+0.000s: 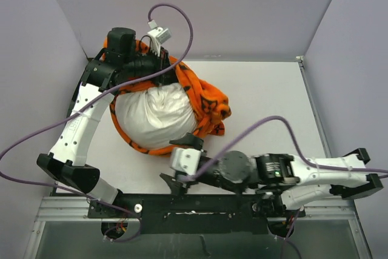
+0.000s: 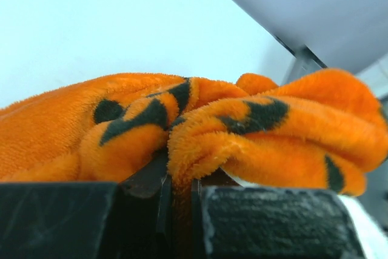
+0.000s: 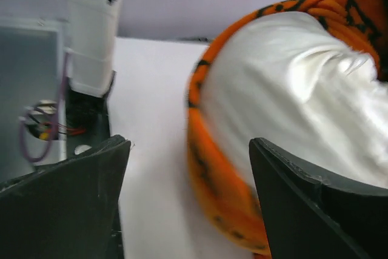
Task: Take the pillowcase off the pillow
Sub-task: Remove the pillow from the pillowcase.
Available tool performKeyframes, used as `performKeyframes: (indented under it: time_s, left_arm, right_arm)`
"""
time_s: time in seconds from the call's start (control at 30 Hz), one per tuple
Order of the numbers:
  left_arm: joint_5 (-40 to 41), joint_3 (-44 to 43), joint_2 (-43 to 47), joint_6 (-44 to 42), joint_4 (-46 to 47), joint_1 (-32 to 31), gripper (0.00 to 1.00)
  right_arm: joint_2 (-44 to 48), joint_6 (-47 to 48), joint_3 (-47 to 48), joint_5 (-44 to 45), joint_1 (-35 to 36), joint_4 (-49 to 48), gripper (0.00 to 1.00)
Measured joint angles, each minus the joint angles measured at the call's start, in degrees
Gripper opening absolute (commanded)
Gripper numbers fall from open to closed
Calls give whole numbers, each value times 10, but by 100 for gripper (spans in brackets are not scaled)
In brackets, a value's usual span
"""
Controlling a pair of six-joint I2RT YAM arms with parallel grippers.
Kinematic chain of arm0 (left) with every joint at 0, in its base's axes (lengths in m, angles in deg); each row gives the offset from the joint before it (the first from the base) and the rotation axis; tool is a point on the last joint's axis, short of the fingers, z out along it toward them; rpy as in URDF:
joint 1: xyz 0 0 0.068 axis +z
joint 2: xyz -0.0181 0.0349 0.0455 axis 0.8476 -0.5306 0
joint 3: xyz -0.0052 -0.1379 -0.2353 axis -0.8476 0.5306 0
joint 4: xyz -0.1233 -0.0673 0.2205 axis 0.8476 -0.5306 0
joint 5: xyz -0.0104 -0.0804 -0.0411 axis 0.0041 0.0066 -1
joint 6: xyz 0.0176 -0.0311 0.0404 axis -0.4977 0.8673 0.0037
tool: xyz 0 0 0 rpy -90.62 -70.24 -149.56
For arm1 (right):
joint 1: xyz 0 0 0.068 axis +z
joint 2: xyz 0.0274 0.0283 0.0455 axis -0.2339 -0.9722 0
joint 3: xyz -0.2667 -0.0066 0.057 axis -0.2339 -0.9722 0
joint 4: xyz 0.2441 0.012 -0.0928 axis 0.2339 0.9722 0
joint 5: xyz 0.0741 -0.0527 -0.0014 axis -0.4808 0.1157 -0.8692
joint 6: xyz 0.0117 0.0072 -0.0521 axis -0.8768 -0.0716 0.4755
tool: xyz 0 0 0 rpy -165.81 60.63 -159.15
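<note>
The white pillow [image 1: 154, 116] hangs left of centre above the table, with its top and front bare. The orange pillowcase [image 1: 206, 101] with black motifs rings it and is bunched at its right and far sides. My left gripper [image 1: 165, 63] sits at the far edge of the bundle. In the left wrist view the left gripper [image 2: 180, 187] is shut on a fold of the pillowcase [image 2: 242, 137]. My right gripper [image 1: 174, 162] stands open just in front of the pillow's near edge. The right wrist view shows that gripper [image 3: 188, 177] holding nothing, with the pillow [image 3: 291, 89] and the pillowcase rim [image 3: 209, 180] ahead of it.
Grey walls [image 1: 200, 10] enclose the white table [image 1: 267, 95] on three sides. The left arm [image 1: 79, 125] runs along the pillow's left side. A black base rail [image 1: 182, 204] lies at the near edge. Purple cables [image 1: 182, 22] loop above both arms.
</note>
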Motion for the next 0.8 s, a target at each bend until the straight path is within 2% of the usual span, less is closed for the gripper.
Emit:
performKeyframes:
  time_s: [0.1,0.17,0.37,0.5,0.63,0.73,0.8]
  left_arm:
    - [12,1,-1,-18,76,28,0]
    - [16,10,-4,-27,113,43,0]
    - [-16,31,7,-41,143,51,0]
    - [-35,39,21,-44,143,51,0]
    - [-58,39,31,-44,140,51,0]
    - [-73,37,35,-45,132,53,0]
    - [-80,36,37,-48,124,57,0]
  right_arm:
    - [89,-42,-59,8,40,-35,83]
    - [136,-67,-79,32,52,-47,86]
    - [226,-114,-127,131,4,-86,100]
    - [239,-130,-119,137,-84,-78,98]
    - [176,-162,-16,87,-203,-40,100]
    - [106,-220,44,-45,-376,-21,92]
    - [76,-267,43,-145,-491,-20,91]
